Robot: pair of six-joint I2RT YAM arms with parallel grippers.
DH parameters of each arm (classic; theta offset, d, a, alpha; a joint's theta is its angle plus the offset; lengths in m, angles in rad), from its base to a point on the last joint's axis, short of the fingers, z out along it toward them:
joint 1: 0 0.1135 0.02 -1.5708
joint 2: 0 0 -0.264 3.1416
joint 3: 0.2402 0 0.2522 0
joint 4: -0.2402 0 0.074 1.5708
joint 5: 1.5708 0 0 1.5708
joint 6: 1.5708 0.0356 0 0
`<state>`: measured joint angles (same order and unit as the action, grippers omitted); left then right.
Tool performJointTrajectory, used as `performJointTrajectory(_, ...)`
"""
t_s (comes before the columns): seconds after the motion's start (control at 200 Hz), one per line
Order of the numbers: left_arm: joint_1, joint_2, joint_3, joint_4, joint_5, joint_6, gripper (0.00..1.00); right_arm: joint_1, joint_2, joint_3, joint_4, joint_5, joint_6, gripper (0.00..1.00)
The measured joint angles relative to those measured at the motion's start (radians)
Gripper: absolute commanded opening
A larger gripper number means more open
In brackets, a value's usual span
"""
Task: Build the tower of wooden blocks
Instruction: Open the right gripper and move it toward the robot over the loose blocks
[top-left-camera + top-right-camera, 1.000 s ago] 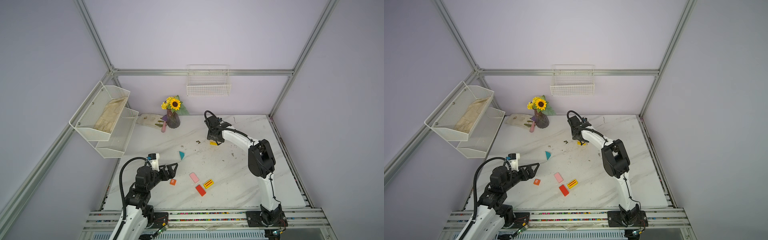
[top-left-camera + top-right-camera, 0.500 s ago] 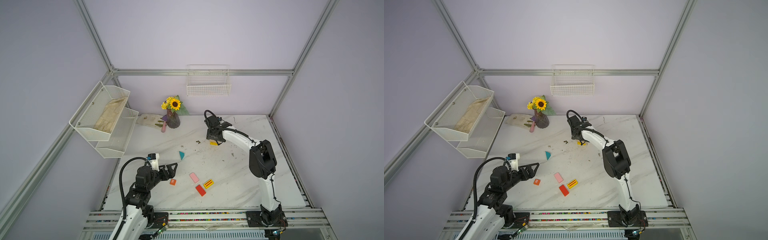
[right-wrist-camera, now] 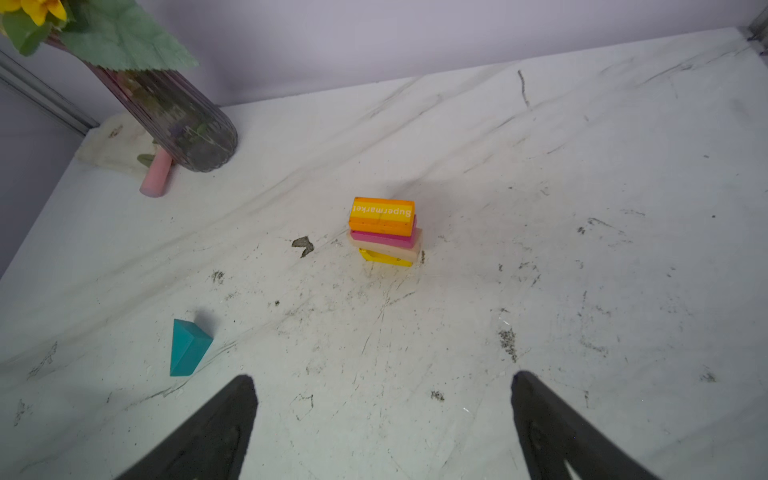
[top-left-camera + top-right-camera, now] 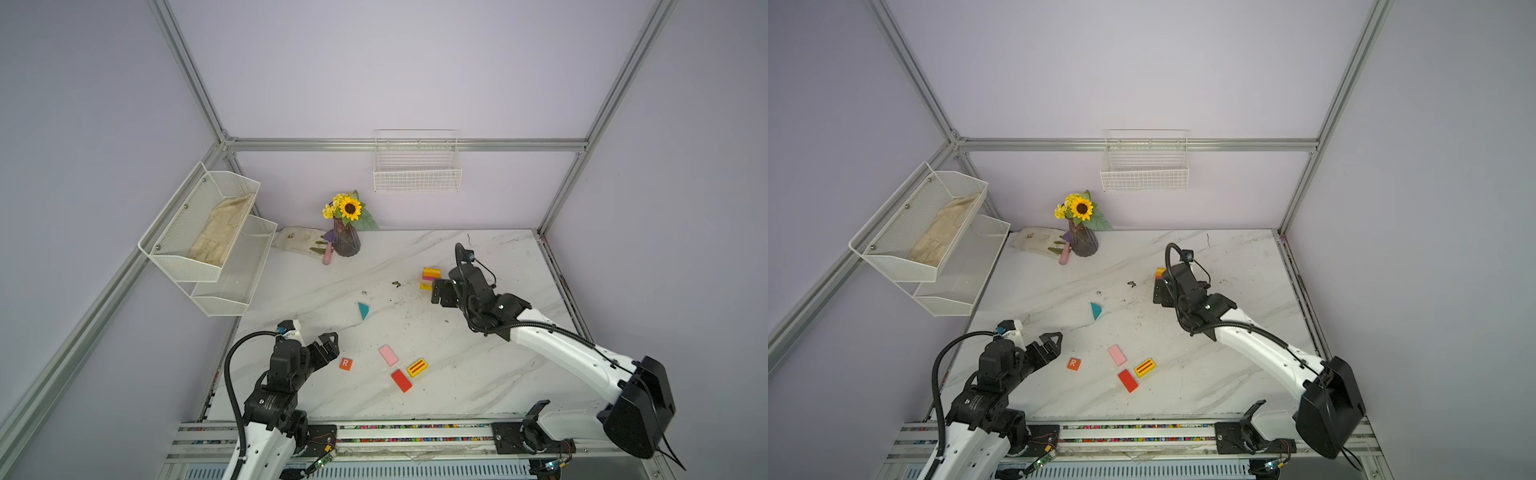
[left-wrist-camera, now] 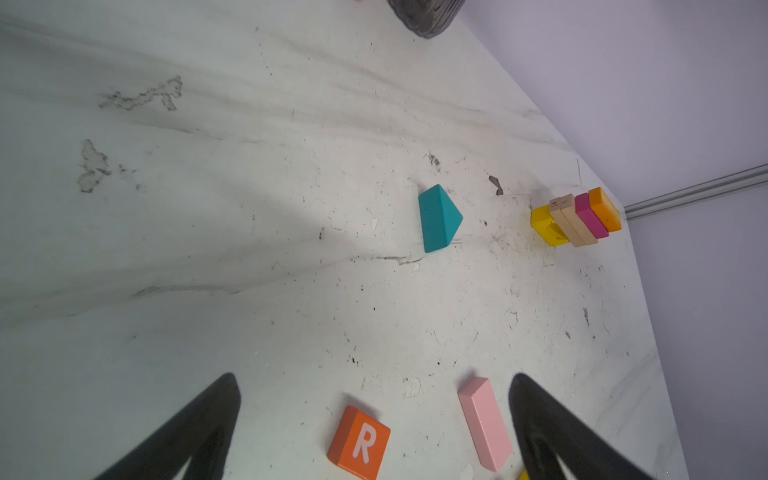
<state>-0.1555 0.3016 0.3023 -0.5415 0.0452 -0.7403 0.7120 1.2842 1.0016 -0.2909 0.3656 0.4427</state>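
The tower stands at the back middle of the table: yellow base, tan, magenta, and an orange "Supermarket" block on top. My right gripper is open just in front of the tower, holding nothing. It hides most of the tower in a top view. Loose wood blocks lie flat: a teal triangle, an orange "R" cube, a pink slab, a yellow striped slab and a red slab. My left gripper is open, just left of the "R" cube.
A vase of sunflowers stands at the back left on a cloth, with a pink piece beside it. White mesh shelves hang off the left wall and a wire basket hangs on the back wall.
My right gripper has opened and drawn back from the tower toward the front, and its arm has swung low to the right. The left arm has drawn back a little.
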Motion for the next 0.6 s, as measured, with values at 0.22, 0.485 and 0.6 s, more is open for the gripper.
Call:
performJointTrajectory(0.22,-0.002,-0.275,0.003,-0.021,-0.073,-0.04,1.0,-0.005,-0.055,-0.142,0.114,0.029,-0.032,0.97)
performJointTrajectory(0.485,-0.002,-0.143,0.005,-0.023,-0.08,-0.11,1.0,0.011,-0.063,-0.266,0.177,-0.055,0.031,0.97)
performJointTrajectory(0.6,-0.002,-0.127,0.005,-0.031,-0.092,-0.129,1.0,0.089,-0.058,-0.305,0.186,-0.069,0.071,0.97)
